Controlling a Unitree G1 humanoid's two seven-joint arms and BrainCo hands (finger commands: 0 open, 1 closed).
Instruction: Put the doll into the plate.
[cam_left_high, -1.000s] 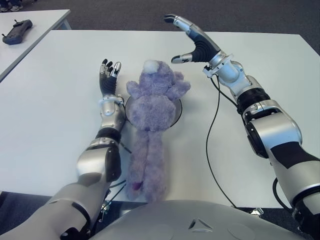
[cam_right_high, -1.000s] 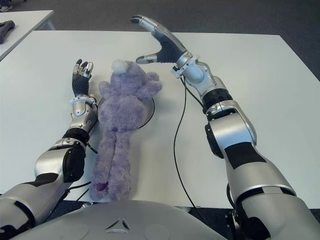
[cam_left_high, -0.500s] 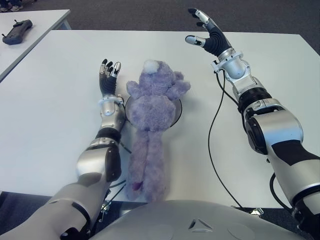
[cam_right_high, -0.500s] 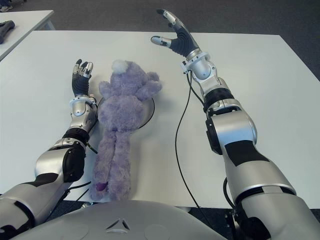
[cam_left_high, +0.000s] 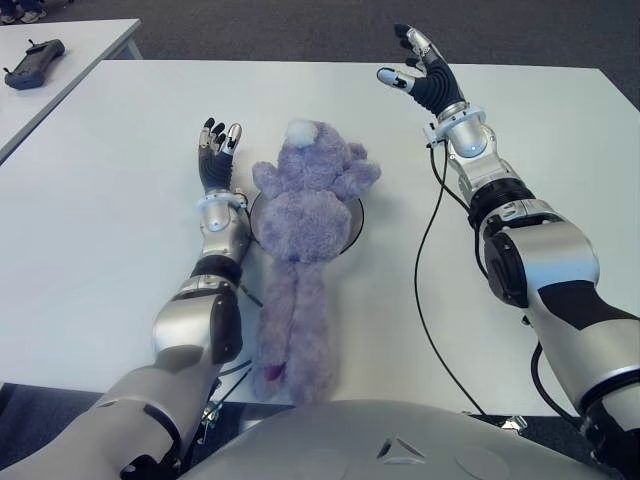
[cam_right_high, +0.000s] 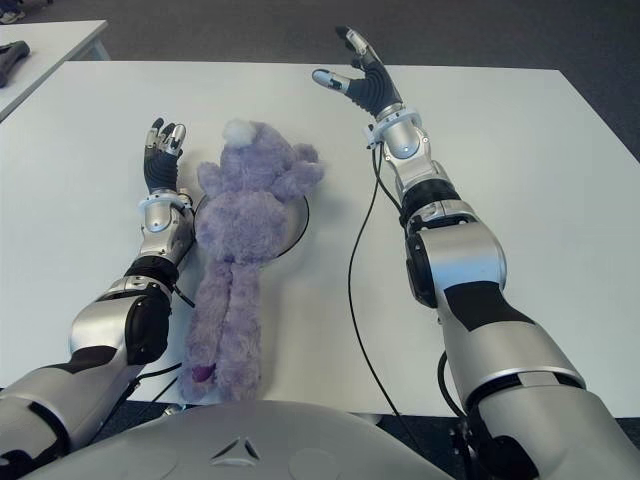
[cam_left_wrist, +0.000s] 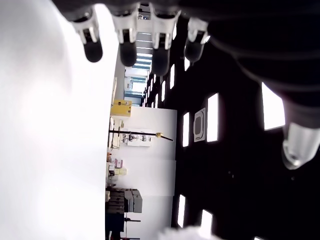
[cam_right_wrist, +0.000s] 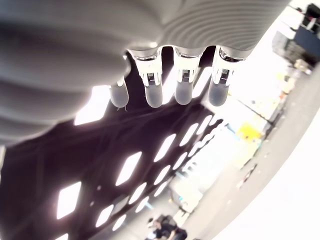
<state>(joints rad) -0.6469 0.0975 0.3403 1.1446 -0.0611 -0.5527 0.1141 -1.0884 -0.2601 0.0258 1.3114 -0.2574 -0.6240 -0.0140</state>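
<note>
Left eye view: the doll (cam_left_high: 305, 215) is lying lengthwise toward the robot, its upper body covering the plate (cam_left_high: 355, 222), legs trailing onto the desk (cam_left_high: 90, 200); the left hand (cam_left_high: 216, 155) is sitting just beside the plate, farther back. Right eye view: the right hand (cam_right_high: 362, 80) is hovering well apart from the plate. Both wrist views are showing fingers (cam_left_wrist: 127, 50) spread, holding nothing.

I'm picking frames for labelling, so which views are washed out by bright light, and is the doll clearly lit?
Left eye view: even light, the purple doll over the plate reads clearly, soft shadows only. Left wrist view: the left hand is dark against a blown-out white area. Right wrist view: the right hand is backlit by glaring ceiling lights.
</note>
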